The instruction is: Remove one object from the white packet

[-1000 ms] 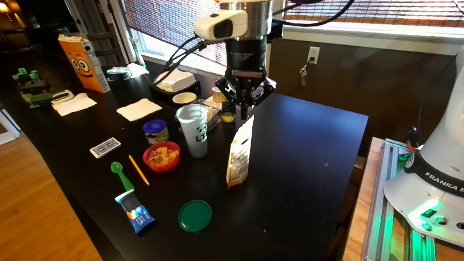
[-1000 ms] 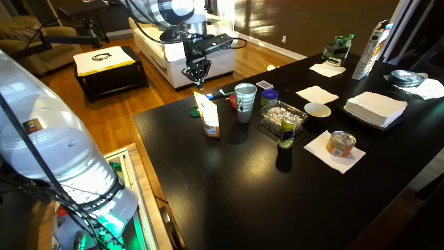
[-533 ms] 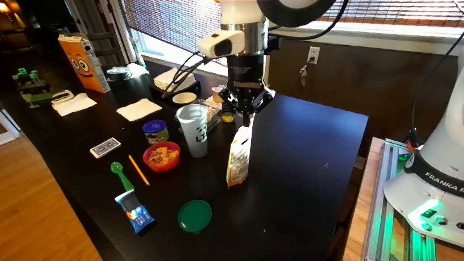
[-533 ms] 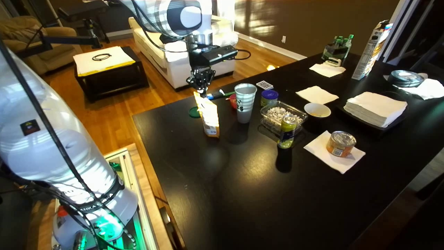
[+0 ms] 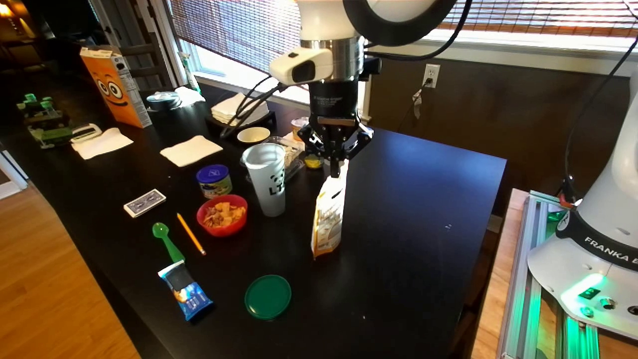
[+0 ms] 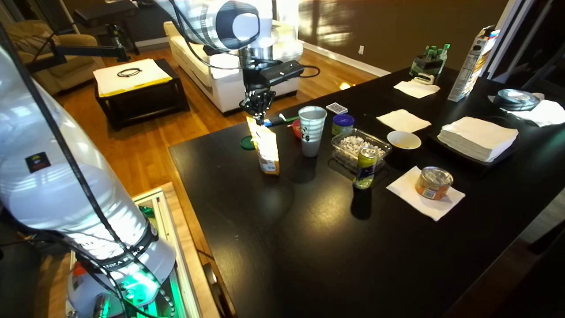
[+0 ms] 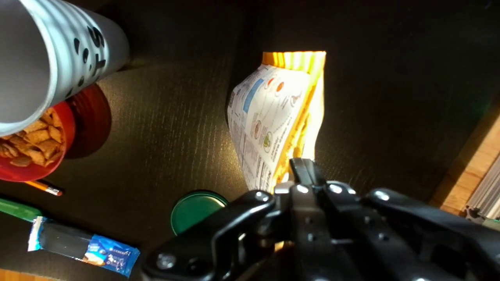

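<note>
A dark table [image 5: 408, 214] is carrying the white packet [image 5: 329, 214], standing upright right of the pale cup [image 5: 268, 187] in an exterior view. The jaws are sitting together at the packet's top; whether they are reaching inside, I cannot tell.

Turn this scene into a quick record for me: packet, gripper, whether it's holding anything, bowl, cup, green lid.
White packet: standing upright on the black table
Gripper: shut, fingertips at the packet's top; whether they reach inside is unclear
Object in grip: none visible
Packet contents: cannot be made out
Red bowl: holding tan, cracker-like pieces
Cup: upright beside the bowl, dark print on its side
Green lid: lying flat on the table
</note>
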You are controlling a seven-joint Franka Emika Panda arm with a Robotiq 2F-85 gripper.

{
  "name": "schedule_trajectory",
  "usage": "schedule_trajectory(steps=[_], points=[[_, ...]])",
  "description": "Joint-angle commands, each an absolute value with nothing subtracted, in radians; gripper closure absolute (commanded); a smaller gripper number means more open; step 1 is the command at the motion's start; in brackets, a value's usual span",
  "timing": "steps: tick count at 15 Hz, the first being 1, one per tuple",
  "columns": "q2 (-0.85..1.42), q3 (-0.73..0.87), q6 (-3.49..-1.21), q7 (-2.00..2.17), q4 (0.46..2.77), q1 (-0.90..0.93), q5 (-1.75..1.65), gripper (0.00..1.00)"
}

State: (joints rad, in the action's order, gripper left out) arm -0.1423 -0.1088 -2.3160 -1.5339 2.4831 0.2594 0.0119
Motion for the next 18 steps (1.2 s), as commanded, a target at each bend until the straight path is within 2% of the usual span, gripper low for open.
schedule_trajectory(steps=[1, 18], points=[[-0.116, -0.114, -2.319, -1.578, 2.460, 0.248, 0.045, 1.00], [-0.033, -0.122, -2.329, -1.614, 2.407, 0.220, 0.061, 1.00]])
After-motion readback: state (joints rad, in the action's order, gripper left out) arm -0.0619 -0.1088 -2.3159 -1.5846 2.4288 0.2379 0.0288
